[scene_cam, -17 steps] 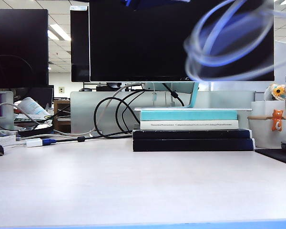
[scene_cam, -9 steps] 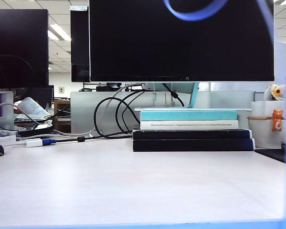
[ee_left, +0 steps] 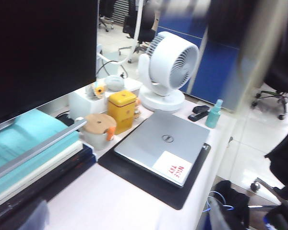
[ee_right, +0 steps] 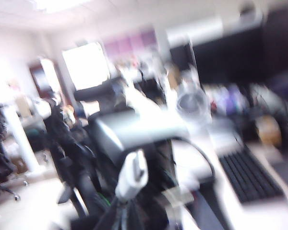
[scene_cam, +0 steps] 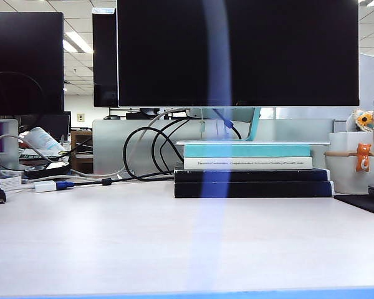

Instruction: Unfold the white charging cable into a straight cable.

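The white charging cable (scene_cam: 215, 124) shows in the exterior view only as a pale, smeared streak running from top to bottom, in front of the big dark monitor (scene_cam: 268, 56) and the stack of books (scene_cam: 249, 177) and on down across the pale worktop (scene_cam: 112, 237). It is too blurred to make out its plugs or whether any of it touches the worktop. In the right wrist view a faint see-through ring may be a loop of it, but I cannot be sure. The right tool is clenched tight; that view is so smeared that I cannot tell what, if anything, it grips. The left tool stands released, jaws wide, up over the right end of the worktop, where its view takes in a closed silver laptop (ee_left: 163, 146) on a black mat (ee_left: 134, 175), a yellow tin (ee_left: 122, 103) and a white fan (ee_left: 170, 67). Behind the books, thick black cables (scene_cam: 140, 152) loop down, and a white adapter (scene_cam: 45, 185) lies at the far left.
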